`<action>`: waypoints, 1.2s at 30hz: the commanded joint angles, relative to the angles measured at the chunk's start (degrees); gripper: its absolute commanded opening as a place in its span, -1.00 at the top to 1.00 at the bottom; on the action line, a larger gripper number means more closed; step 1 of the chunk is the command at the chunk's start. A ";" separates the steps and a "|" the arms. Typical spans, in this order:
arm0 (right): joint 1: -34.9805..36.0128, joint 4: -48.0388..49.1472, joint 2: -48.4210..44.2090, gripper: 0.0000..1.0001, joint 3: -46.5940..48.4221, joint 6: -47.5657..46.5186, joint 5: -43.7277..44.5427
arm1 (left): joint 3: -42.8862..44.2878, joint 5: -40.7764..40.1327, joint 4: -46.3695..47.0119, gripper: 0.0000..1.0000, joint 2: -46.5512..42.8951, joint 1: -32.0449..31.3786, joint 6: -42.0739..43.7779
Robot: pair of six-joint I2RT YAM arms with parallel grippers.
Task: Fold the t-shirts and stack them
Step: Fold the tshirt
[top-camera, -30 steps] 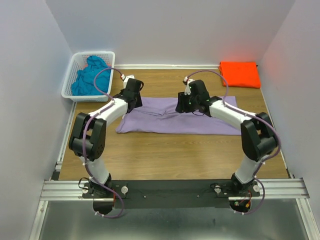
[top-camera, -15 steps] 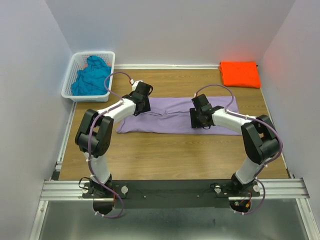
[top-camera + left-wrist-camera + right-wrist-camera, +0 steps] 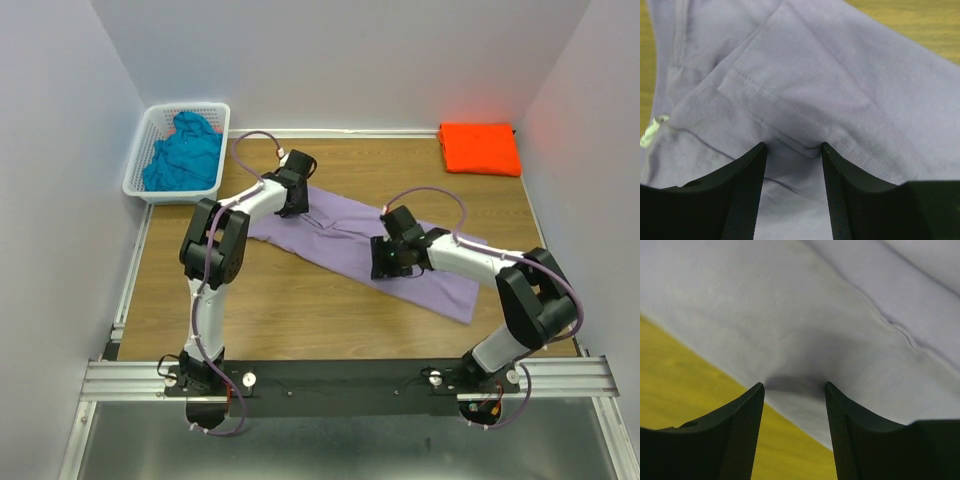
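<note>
The lavender t-shirt [image 3: 340, 240] is spread flat on the wooden tabletop [image 3: 290, 310], slanting from upper left of centre down toward the lower right of the overhead view. The left arm [image 3: 248, 200] is stretched to the shirt's upper-left end. The right arm [image 3: 465, 258] is brought to the shirt's near edge, around its middle.

In the left wrist view the left fingers [image 3: 735, 200] are seen released and spread apart, lowered close over the fabric. A stitched sleeve hem lies across the gap between them, and nothing is pinched. In the right wrist view the right fingers [image 3: 735, 440] are likewise released and held apart. They are set over the shirt's edge, with purple cloth in the gap and bare wood at the lower left of that frame.

The orange t-shirt [image 3: 480, 148] is folded in the upper right corner of the tabletop, well apart from both arms. The teal t-shirt [image 3: 185, 150] is heaped in a white lattice basket [image 3: 140, 168] at the upper left.
</note>
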 commanded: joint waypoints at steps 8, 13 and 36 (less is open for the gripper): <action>21.10 -8.85 13.77 -0.21 13.37 10.84 -10.26 | 25.00 0.05 -10.60 -0.15 17.80 0.25 9.68; 22.70 -11.04 14.06 -0.21 19.89 11.98 -7.72 | 27.21 -2.07 -7.09 -0.20 14.57 1.04 10.30; 20.06 -17.20 0.78 0.03 13.48 -4.01 -1.29 | 9.45 -7.87 -0.05 0.37 0.66 4.56 -1.57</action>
